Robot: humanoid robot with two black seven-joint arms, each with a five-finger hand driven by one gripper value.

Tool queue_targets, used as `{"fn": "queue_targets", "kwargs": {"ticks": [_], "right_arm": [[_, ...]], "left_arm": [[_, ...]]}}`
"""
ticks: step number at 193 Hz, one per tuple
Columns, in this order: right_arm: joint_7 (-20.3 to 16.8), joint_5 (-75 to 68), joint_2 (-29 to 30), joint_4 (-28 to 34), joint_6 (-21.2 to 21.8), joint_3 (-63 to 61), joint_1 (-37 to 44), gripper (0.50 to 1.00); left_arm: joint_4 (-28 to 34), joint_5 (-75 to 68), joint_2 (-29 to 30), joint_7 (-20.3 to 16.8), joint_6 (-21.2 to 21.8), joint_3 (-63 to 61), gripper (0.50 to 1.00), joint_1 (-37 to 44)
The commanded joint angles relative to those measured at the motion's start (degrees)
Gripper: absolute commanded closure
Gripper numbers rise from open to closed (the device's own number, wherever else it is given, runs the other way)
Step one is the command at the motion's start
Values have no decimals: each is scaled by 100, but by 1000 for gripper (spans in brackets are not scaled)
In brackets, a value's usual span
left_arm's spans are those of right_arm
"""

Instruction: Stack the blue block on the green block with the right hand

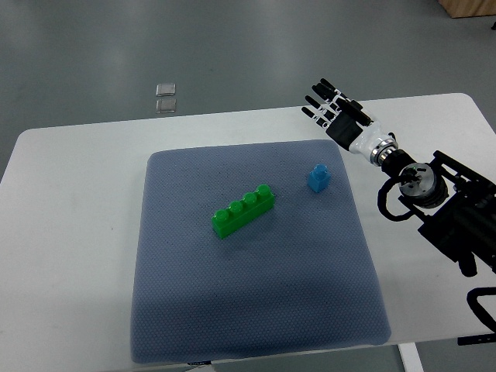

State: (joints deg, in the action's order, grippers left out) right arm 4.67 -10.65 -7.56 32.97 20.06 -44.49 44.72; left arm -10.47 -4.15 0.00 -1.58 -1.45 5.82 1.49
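Observation:
A small blue block stands on the grey-blue mat, right of centre. A long green block with several studs lies diagonally near the mat's middle, down and to the left of the blue one. My right hand hovers over the white table beyond the mat's far right corner, fingers spread and holding nothing. It is above and slightly right of the blue block, well apart from it. The right arm comes in from the right edge.
The mat lies on a white table whose far edge runs behind the hand. Two small clear squares lie on the grey floor beyond the table. A wooden object shows at the top right corner.

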Motion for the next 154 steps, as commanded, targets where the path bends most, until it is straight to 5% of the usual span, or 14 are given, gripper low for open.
{"fn": "queue_targets", "kwargs": {"ticks": [1, 108, 154], "right_arm": [[-10, 1, 0, -1, 7, -7, -7, 572], [-107, 845, -97, 17, 139, 195, 661, 572], [-344, 2234, -563, -9, 754, 696, 1452, 572]], "left_arm": [[1, 2, 0, 0, 4, -2, 500, 0], [177, -7, 0, -9, 4, -37, 500, -61], [177, -7, 0, -9, 4, -46, 500, -61]]}}
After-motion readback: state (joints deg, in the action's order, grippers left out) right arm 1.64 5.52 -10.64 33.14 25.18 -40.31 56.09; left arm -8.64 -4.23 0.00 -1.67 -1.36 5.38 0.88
